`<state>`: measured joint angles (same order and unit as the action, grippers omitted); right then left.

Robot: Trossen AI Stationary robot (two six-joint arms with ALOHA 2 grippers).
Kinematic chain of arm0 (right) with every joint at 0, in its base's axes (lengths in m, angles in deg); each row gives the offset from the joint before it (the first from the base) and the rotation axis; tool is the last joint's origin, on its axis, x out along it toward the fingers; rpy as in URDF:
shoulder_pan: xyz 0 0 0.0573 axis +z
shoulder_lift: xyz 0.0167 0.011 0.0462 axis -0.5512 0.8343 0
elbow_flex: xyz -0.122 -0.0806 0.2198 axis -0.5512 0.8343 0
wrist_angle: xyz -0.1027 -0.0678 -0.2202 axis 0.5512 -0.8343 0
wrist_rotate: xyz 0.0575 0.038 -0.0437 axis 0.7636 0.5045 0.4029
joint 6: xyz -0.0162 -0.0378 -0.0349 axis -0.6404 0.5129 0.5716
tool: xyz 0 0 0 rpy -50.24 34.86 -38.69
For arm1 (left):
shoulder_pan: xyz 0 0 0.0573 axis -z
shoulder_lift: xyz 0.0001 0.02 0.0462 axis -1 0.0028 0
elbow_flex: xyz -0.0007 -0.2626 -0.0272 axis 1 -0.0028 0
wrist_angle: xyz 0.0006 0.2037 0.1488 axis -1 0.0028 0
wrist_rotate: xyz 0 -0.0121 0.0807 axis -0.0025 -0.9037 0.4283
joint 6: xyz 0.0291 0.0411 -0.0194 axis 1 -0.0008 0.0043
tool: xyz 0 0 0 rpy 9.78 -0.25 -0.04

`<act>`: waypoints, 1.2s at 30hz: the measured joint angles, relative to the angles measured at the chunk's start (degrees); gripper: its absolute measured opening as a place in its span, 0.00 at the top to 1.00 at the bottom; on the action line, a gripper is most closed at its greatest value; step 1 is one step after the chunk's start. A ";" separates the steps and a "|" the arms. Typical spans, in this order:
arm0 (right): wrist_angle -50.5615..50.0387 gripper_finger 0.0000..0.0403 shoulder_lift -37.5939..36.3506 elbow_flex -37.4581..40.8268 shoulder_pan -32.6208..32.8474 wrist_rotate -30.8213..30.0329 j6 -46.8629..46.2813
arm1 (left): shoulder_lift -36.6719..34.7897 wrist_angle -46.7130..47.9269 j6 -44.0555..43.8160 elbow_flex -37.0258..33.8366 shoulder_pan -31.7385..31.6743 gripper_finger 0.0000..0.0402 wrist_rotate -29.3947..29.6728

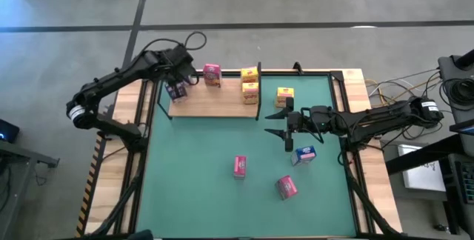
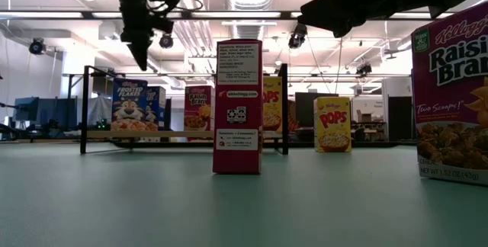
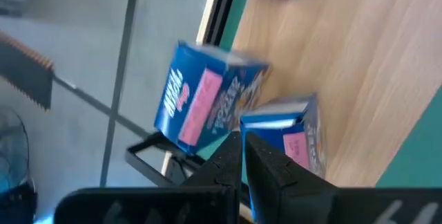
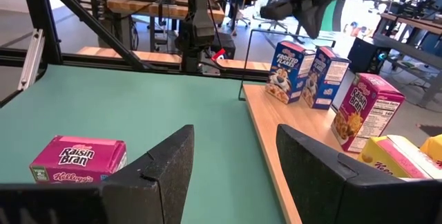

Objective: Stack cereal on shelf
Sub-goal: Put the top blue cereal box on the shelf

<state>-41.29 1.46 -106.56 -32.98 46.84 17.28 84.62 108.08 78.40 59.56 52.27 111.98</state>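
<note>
High view, counting boxes: on the shelf (image 1: 222,105), upper centre, two blue boxes (image 1: 177,90) at its left end, one pink box (image 1: 212,75), two yellow boxes (image 1: 250,84) one behind the other near the right post; roughly half done. Off the shelf on the green mat (image 1: 192,181): yellow box (image 1: 285,96) right of it, blue box (image 1: 304,154), pink boxes (image 1: 239,166) and (image 1: 286,187) lower centre. Left gripper (image 1: 180,73) pressed together, empty, above the blue pair; right gripper (image 1: 287,125) spread, empty, hovering mid-right near the loose blue box.
</note>
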 joint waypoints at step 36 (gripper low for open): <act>0.01 0.51 0.00 0.01 0.01 0.00 0.28 | -0.88 3.43 1.35 1.75 4.53 1.00 -17.03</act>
<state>-41.28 1.46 -106.55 -32.97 46.84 17.56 83.75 111.51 79.75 61.30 56.80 94.95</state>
